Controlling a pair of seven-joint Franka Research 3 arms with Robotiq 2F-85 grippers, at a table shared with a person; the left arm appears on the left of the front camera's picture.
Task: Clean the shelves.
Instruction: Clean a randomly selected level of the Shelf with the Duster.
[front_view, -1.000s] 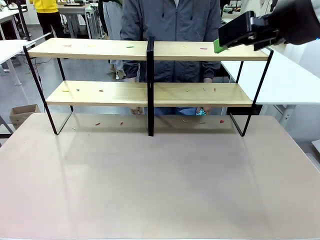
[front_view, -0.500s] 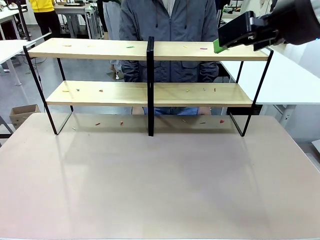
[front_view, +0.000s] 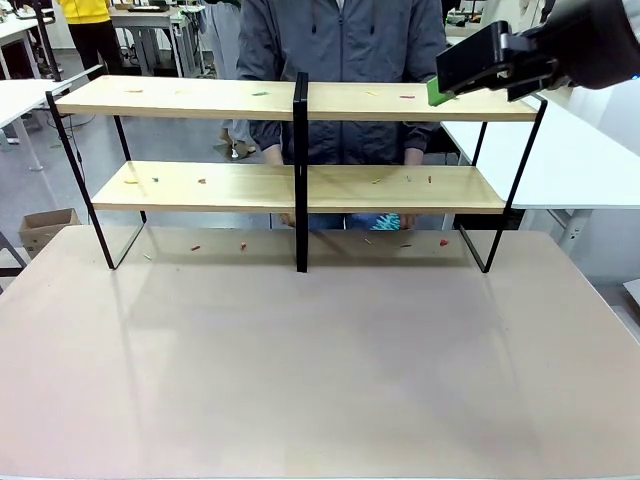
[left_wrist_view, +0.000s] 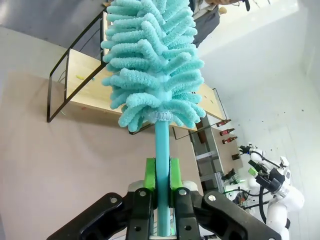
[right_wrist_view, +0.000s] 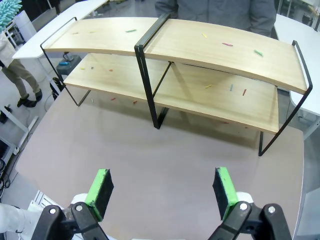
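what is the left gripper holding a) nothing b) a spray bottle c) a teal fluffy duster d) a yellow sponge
c: in the left wrist view the left gripper is shut on the handle of the teal duster.

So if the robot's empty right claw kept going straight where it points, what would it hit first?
Most likely the shelves. The right gripper points forward and down at them with nothing in between, though depth is hard to judge.
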